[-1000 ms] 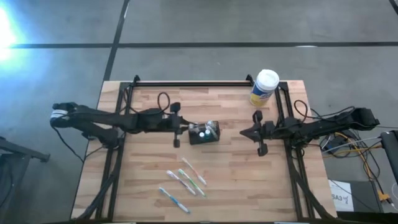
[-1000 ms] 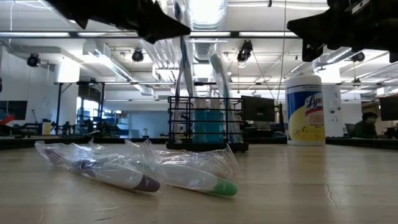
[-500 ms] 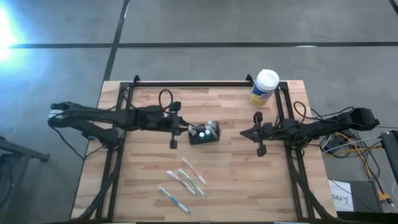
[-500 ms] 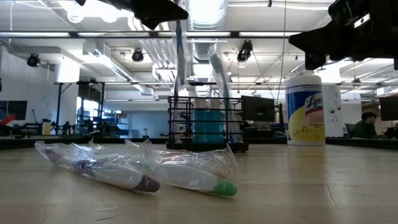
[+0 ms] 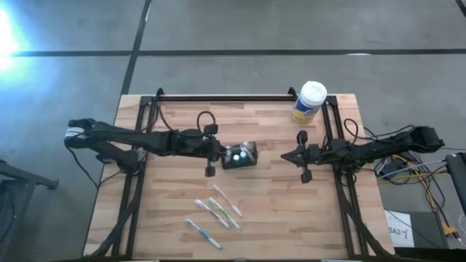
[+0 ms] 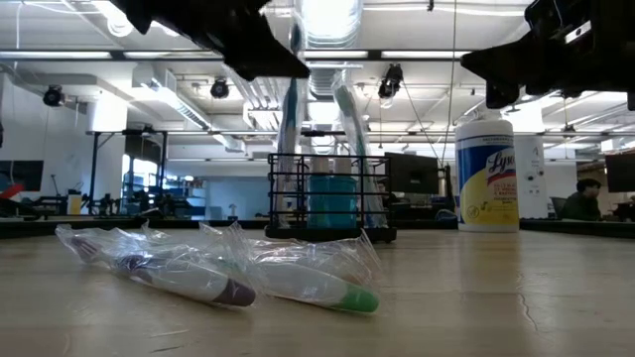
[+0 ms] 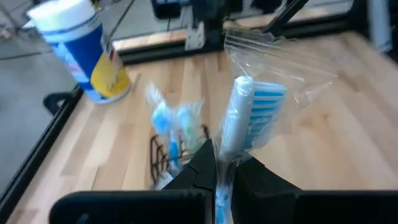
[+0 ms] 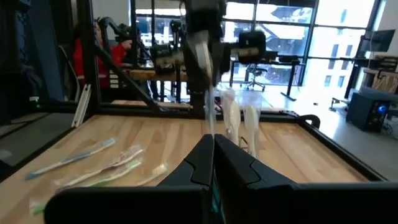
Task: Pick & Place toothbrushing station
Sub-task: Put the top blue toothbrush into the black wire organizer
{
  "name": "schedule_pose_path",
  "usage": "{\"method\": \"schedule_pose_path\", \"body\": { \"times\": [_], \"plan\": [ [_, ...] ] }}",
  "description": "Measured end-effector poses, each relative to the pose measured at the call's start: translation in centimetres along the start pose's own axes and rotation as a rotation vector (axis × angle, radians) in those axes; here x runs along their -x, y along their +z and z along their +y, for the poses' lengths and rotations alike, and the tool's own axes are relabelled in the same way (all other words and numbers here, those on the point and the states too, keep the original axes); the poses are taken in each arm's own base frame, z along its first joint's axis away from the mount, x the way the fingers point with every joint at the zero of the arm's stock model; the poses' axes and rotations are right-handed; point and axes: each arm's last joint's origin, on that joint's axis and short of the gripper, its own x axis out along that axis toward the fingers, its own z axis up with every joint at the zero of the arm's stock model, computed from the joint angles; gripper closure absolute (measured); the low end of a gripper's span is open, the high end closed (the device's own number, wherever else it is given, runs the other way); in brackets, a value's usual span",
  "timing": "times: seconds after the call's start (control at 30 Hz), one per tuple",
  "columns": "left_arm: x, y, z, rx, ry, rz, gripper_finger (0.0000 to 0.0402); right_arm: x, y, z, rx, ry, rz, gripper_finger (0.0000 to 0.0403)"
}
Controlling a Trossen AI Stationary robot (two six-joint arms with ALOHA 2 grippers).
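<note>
Near the middle of the light wooden butcher-block table (image 5: 277, 211) stands the small black wire toothbrushing station (image 5: 240, 156), upright, already holding a couple of plastic-wrapped toothbrushes with heads sticking up above its rim, plus a teal cup visible inside in the low view. Hovering right at its left edge, the left gripper (image 5: 212, 155), fingers pinched together on a blue-and-white bristled toothbrush in clear wrapping (image 7: 247, 118), held upright above the holder with the bristle head up. Poised above the station in the low view, that same brush, its shaft hanging over the wire frame. Off to the right, well apart from the station, the right gripper (image 5: 300, 156), raised off the table, fingers closed against each other with nothing between them. At the back right corner, a yellow wipes canister with a white cap (image 5: 309, 102), standing upright. Toward the front of the table, several more wrapped toothbrushes (image 5: 216, 213) lying flat and scattered, a purple-tipped one and a green-tipped one nearest the low camera. Beyond the table, a person in red at a far workbench.
</note>
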Motion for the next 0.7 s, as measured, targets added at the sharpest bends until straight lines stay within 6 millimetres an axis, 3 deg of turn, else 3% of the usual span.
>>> {"method": "schedule_pose_path", "body": {
  "times": [0.3, 0.53, 0.7],
  "plan": [
    [-2.5, -3.4, -0.8, 0.023, 0.036, 0.042, 0.0386, -0.2, 0.5, 0.0, 0.000, 0.002, -0.013, 0.0394],
    [-1.9, -5.6, -1.0, 0.038, 0.043, 0.012, 0.0386, -0.2, 0.5, 0.0, 0.006, 0.002, -0.012, 0.0394],
    [-1.6, -6.1, -1.0, 0.050, 0.065, 0.016, 0.0359, -0.3, 0.5, 0.0, 0.011, 0.002, -0.009, 0.0394]
  ]
}}
